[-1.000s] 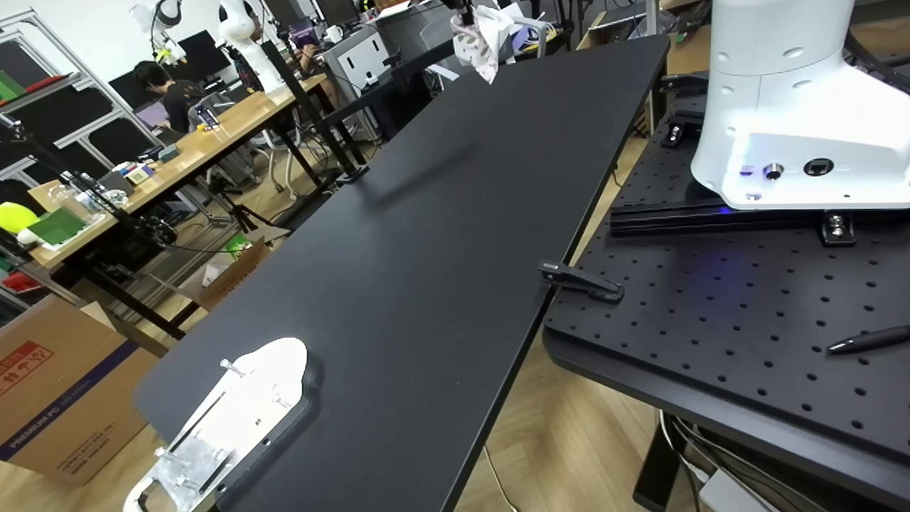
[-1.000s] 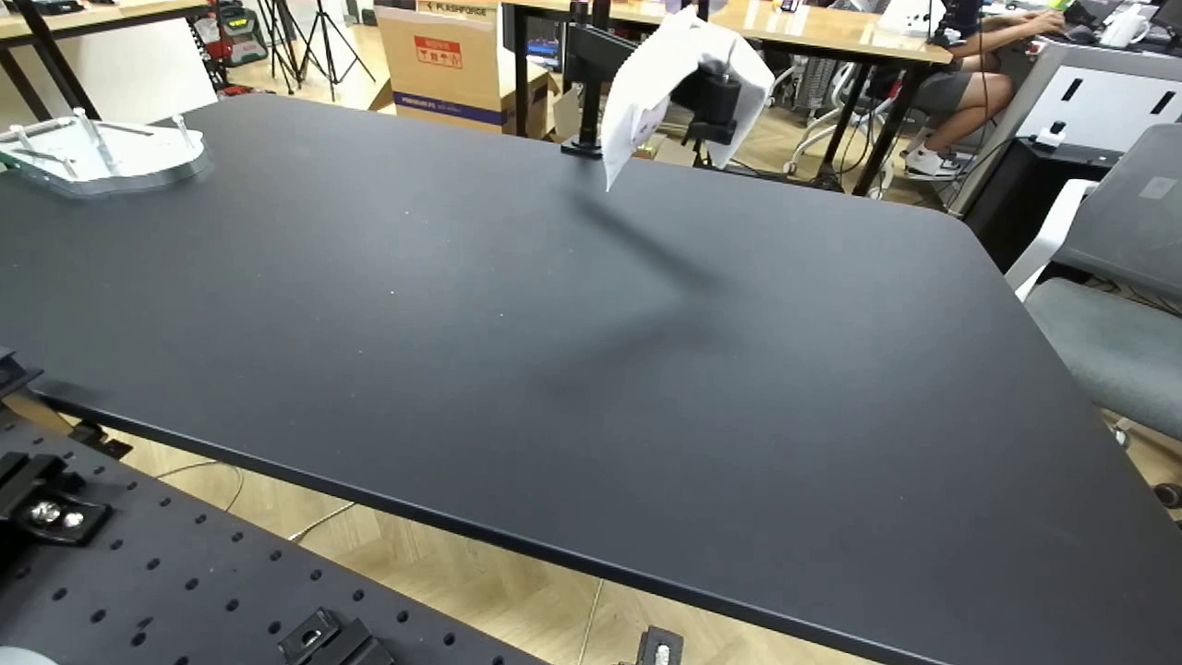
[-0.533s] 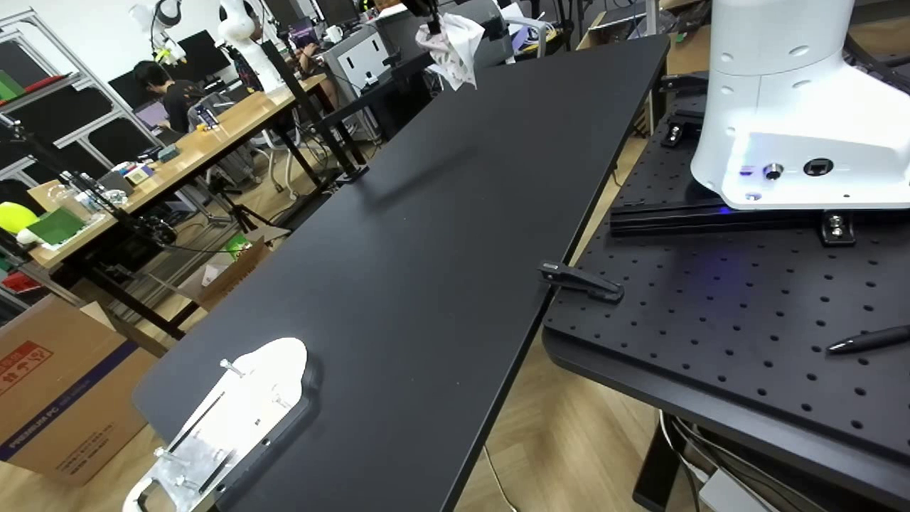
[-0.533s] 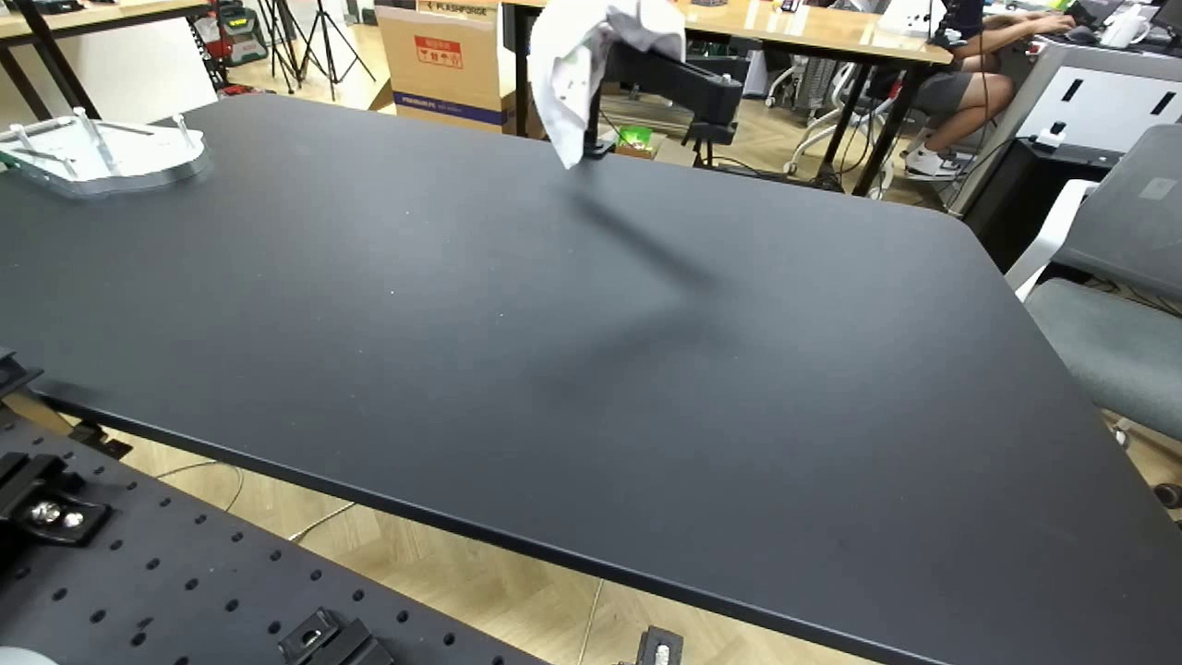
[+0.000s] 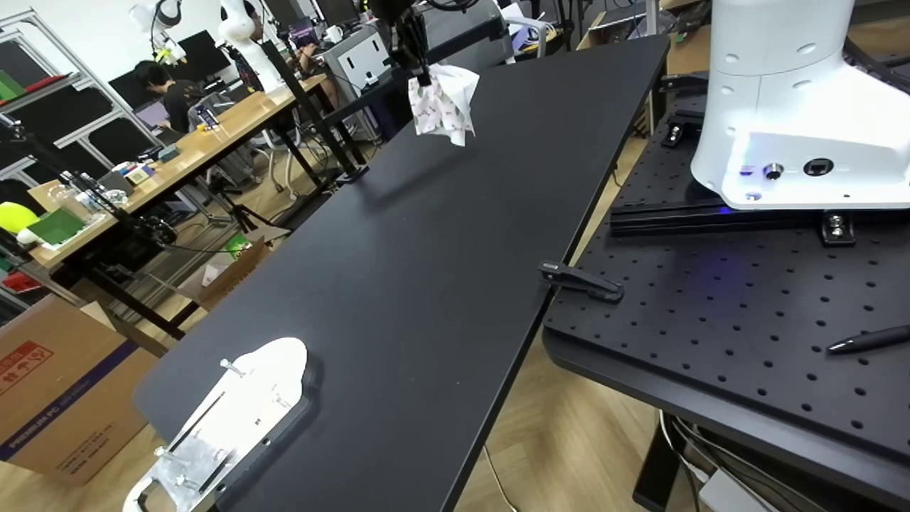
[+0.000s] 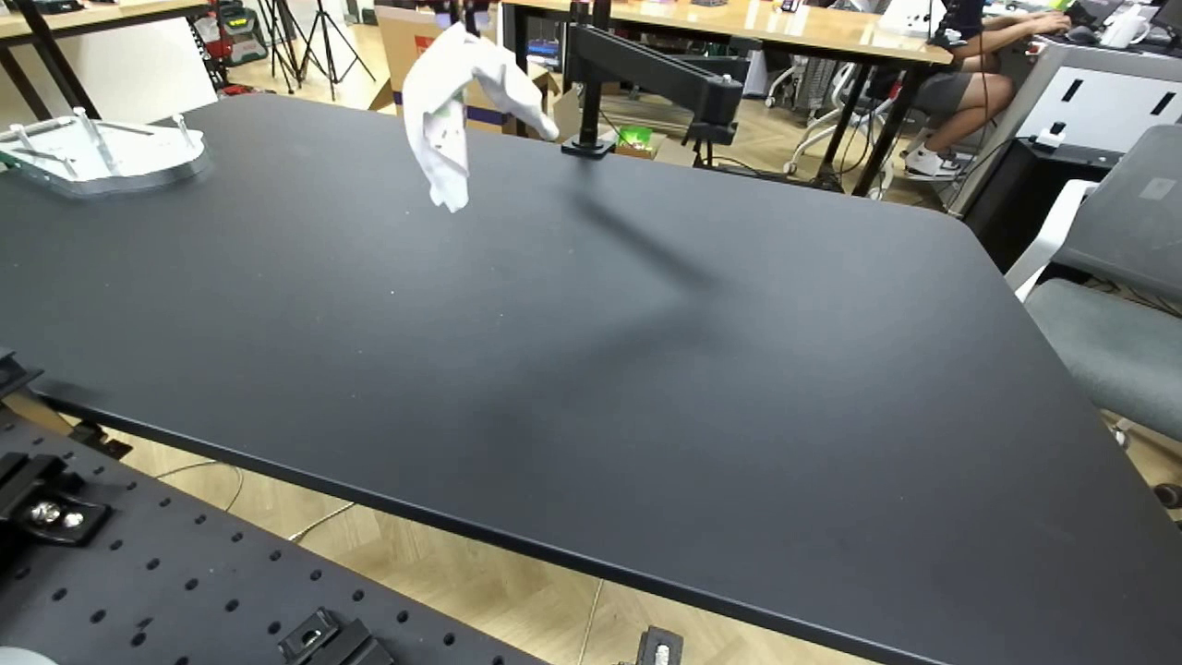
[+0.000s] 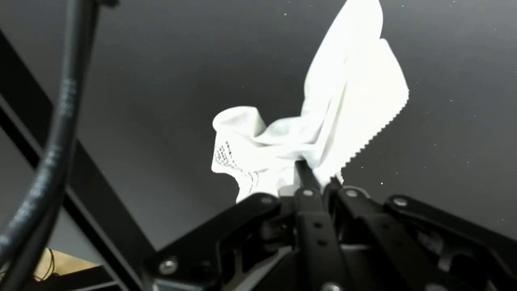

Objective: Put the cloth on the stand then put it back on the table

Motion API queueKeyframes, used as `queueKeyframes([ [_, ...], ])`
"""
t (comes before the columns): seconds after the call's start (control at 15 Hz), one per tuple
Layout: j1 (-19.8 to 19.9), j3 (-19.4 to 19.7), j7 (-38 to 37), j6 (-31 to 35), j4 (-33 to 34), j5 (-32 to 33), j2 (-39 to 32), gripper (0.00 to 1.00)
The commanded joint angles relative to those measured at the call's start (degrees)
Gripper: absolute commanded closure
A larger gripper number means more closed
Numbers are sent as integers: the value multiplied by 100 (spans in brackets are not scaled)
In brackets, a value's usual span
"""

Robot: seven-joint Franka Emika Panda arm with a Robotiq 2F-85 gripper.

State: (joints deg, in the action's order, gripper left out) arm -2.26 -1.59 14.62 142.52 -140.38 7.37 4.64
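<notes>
Cloth [image 6: 434,120], white, held hanging in air near black stand [image 6: 646,69], apart from it | Claw [image 7: 318,173] nearly closed, fold pinched between its tips | Likely step, laying on table [image 6: 517,369]: should be lowered gently, well clear of stand, released only once supported.

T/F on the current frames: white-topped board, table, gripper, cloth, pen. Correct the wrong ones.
1. The white-topped board rests on the black table. True.
2. The gripper is closed on the cloth. True.
3. The cloth lies spread on the table. False: it hangs in the air from the gripper.
4. The wrist view shows a zigzag edge on the cloth. True.
5. The board has nothing sticking up. False: pegs rise from it.
6. The pen lies on the table. False: it lies on the perforated panel.
</notes>
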Motion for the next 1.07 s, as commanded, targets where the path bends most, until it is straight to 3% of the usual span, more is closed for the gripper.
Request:
queueKeyframes([
  [0.0,-57,-138,-662,756,-251,273,-414,98],
  [0.33,-162,-71,-1761,1713,-424,1307,-1084,98],
  [0.4,-210,-2,-1998,1795,-406,1537,-1189,69],
  [0.47,-263,63,-2188,1864,-388,1710,-1281,68],
  [0.67,-307,83,-2471,1799,-358,1877,-1432,49],
  [1.0,-415,-23,-2194,1314,-391,1279,-1358,15],
])
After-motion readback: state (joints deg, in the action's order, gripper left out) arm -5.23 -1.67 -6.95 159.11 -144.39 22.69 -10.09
